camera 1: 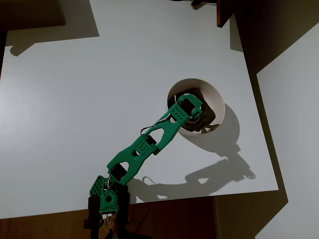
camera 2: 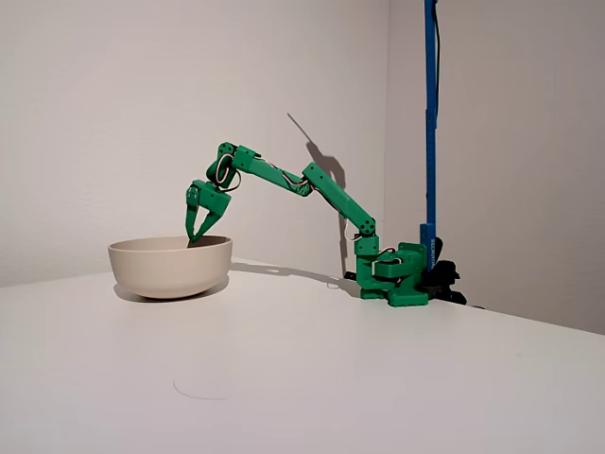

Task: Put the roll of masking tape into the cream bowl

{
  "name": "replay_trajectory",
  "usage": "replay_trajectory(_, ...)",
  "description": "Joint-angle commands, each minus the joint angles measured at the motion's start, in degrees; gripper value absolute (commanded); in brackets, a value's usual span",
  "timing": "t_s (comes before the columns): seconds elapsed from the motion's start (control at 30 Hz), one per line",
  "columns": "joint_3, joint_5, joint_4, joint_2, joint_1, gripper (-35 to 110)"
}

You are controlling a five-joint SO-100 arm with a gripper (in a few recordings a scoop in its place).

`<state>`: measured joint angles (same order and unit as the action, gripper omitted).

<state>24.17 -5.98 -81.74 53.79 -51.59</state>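
Green fingers (camera 2: 198, 233) hang shut over the cream bowl (camera 2: 170, 266); no readable writing.

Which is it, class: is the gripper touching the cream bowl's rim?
Cannot tell. In the fixed view the gripper dips to the cream bowl rim; the overhead view hides the fingertips under the arm.

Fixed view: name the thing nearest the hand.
The cream bowl; the hand hangs over it, fingertips near its rim. The blue pole stands far off, behind the arm's base.
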Motion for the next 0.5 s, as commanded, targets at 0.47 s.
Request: replay_trajectory(0.47, -2.8, 4.5, -16.9, 38.1, 14.9, -8)
